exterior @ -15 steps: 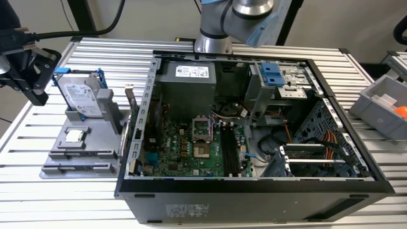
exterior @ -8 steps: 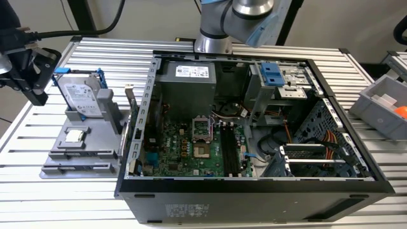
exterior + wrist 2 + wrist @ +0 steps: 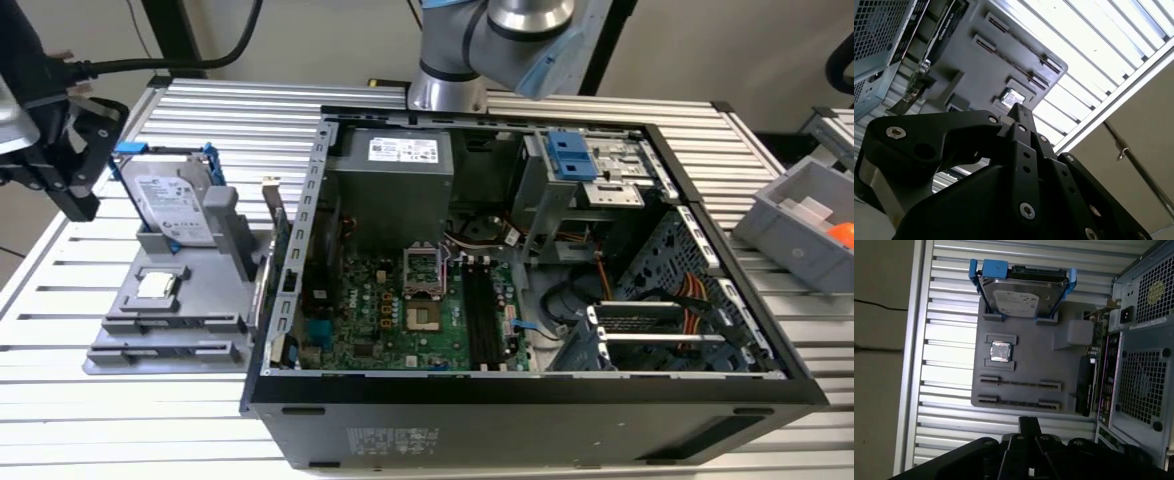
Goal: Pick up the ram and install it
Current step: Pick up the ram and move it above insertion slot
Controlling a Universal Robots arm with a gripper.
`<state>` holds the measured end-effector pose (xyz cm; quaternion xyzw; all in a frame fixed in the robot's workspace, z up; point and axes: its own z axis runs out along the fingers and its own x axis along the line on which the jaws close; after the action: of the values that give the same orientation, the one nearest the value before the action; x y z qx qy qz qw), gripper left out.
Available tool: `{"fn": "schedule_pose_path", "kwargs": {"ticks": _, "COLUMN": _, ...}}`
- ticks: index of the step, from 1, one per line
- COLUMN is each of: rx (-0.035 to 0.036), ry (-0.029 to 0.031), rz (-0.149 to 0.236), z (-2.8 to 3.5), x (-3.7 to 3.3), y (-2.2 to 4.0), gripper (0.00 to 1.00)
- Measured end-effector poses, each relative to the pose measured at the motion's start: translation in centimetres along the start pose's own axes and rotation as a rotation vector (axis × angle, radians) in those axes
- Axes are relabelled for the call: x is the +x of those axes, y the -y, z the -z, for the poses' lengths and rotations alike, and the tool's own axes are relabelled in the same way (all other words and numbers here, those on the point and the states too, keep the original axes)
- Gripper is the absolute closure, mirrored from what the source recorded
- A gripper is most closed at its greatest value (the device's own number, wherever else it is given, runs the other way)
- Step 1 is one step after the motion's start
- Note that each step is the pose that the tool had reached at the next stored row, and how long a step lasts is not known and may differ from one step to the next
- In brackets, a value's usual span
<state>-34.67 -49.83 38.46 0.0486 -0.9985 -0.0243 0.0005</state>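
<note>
My gripper [image 3: 76,200] hangs black at the exterior view's far left, above the table and beside a grey fixture [image 3: 200,285]. In both wrist views its tip [image 3: 1029,423] [image 3: 1023,112] points toward this fixture [image 3: 1029,365] from well above and touches nothing. Two long narrow slots [image 3: 1019,384] in the fixture each show a thin dark line; I cannot tell whether either is the ram. The black motherboard slots [image 3: 482,312] lie inside the open computer case [image 3: 534,390].
On the fixture a silver hard drive in a blue frame [image 3: 174,205] stands upright, and a small square silver chip [image 3: 156,285] lies flat. A card [image 3: 1089,385] stands between fixture and case. A grey bin [image 3: 807,225] sits at the exterior view's right.
</note>
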Motion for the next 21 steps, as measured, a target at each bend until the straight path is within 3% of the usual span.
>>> {"fn": "schedule_pose_path", "kwargs": {"ticks": 21, "rx": -0.0002, "ry": -0.0096, "rz": 0.198, "z": 0.00, "x": 0.00, "y": 0.00, "gripper": 1.00}}
